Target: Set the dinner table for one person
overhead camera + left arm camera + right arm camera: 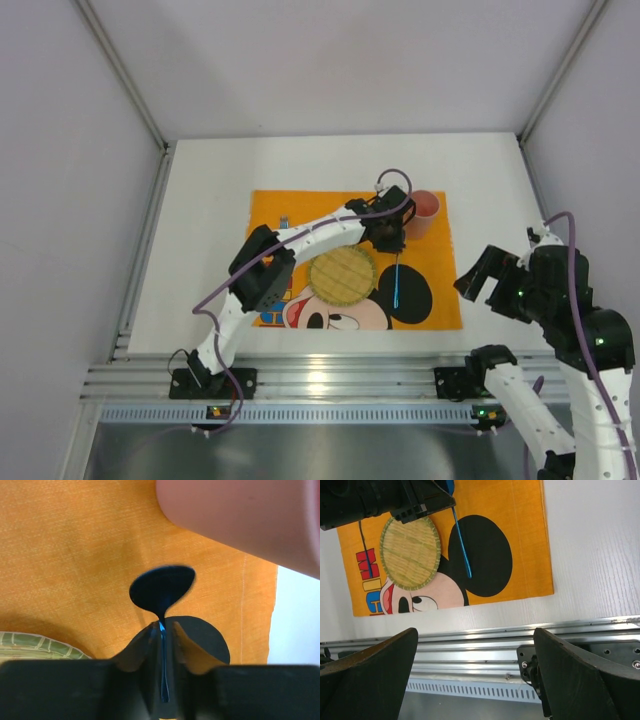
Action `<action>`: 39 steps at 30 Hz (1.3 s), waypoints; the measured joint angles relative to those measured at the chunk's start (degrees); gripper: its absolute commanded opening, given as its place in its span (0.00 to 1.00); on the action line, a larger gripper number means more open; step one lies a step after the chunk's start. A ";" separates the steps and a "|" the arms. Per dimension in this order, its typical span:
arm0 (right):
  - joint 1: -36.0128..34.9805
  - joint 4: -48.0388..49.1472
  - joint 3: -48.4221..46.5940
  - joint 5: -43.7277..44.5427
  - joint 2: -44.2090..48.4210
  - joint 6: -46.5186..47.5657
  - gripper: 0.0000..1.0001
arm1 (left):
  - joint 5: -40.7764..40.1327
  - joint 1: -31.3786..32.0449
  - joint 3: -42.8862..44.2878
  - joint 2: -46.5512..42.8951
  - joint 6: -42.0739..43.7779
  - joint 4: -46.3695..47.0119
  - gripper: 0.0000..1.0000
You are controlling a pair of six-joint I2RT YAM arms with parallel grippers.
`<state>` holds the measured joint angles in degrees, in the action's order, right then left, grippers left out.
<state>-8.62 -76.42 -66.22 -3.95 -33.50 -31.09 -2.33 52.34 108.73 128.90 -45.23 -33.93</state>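
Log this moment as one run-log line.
left gripper: around blue spoon handle, grip unclear | blue spoon: over orange mat beside woven plate, bowl toward pink cup | right gripper: open, empty, off the mat

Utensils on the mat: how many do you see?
2. A blue spoon right of the plate, handle inside the left end effector; a thin dark one left of the plate, partly under the left arm. That arm may hide more.
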 measured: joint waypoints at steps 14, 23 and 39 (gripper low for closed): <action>0.00 -0.22 2.93 -1.97 -0.48 1.31 1.00 | -3.96 0.00 -2.45 -8.24 3.76 -1.70 0.71; 0.00 4.61 2.32 -10.36 -0.13 4.11 1.00 | -15.13 0.00 -25.42 -48.76 12.24 -0.72 0.98; 0.00 11.58 8.59 -5.44 18.53 -1.68 1.00 | -39.58 -0.02 -53.72 -97.48 19.52 -3.52 0.98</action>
<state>-8.62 -64.84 -57.63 -9.39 -14.96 -32.77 -41.91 52.31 55.00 31.42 -25.71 -37.45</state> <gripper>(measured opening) 0.996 0.985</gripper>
